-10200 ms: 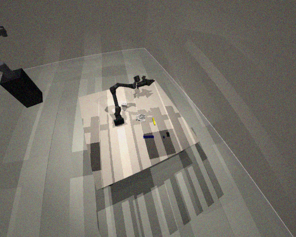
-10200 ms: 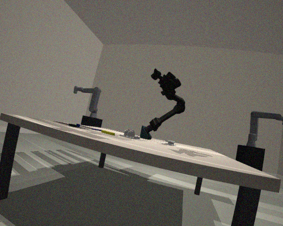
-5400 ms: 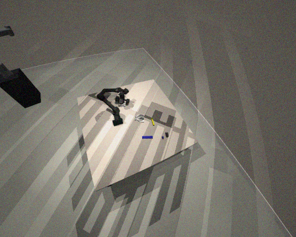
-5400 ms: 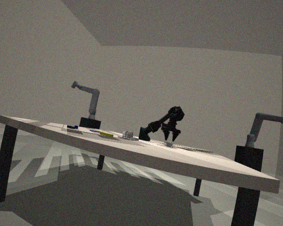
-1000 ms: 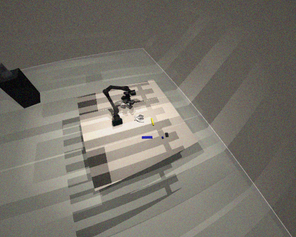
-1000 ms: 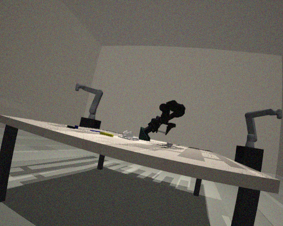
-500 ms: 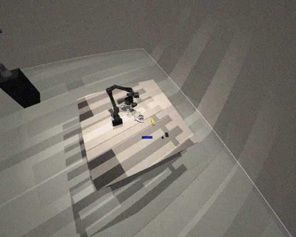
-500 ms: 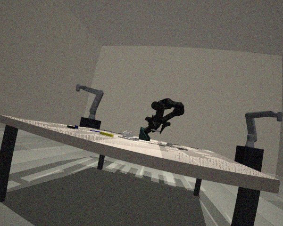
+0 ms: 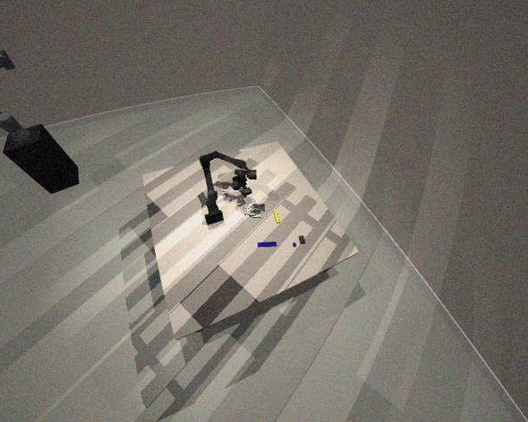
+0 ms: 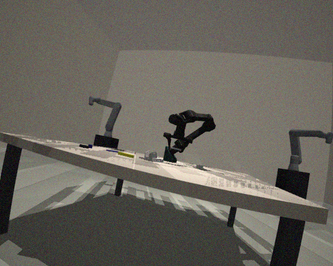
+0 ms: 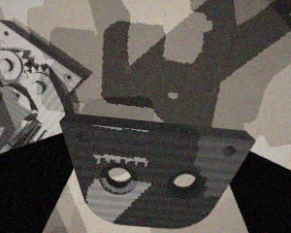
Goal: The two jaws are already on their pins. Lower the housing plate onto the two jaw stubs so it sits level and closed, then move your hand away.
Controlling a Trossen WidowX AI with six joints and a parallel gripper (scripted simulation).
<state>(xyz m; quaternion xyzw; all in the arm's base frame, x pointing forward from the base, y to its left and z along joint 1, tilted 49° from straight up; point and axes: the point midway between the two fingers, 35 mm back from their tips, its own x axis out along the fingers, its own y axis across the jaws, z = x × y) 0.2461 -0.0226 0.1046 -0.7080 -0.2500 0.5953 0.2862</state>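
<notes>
The housing plate [image 11: 150,146] [image 10: 176,149] is a grey striped plate with two large round holes, small corner holes and rounded near corners. My gripper [image 11: 153,145] [image 10: 175,147] [image 9: 245,191] is shut on it, with a black finger at each side edge, and holds it above the table. The light grey jaw assembly [image 9: 254,210] [image 10: 151,155] stands on the table, apart from the plate. In the wrist view its upper-left part [image 11: 53,104] shows toothed gears, round pins and a flange with small holes. The jaw stubs cannot be made out clearly.
A yellow bar [image 9: 276,216] [image 10: 125,154] lies beside the assembly. A blue bar [image 9: 267,243] [image 10: 112,150], a small blue piece [image 9: 294,244] [image 10: 90,146] and a dark block [image 9: 301,239] [image 10: 84,146] lie farther off. Striped shadows cross the tabletop [image 9: 182,254].
</notes>
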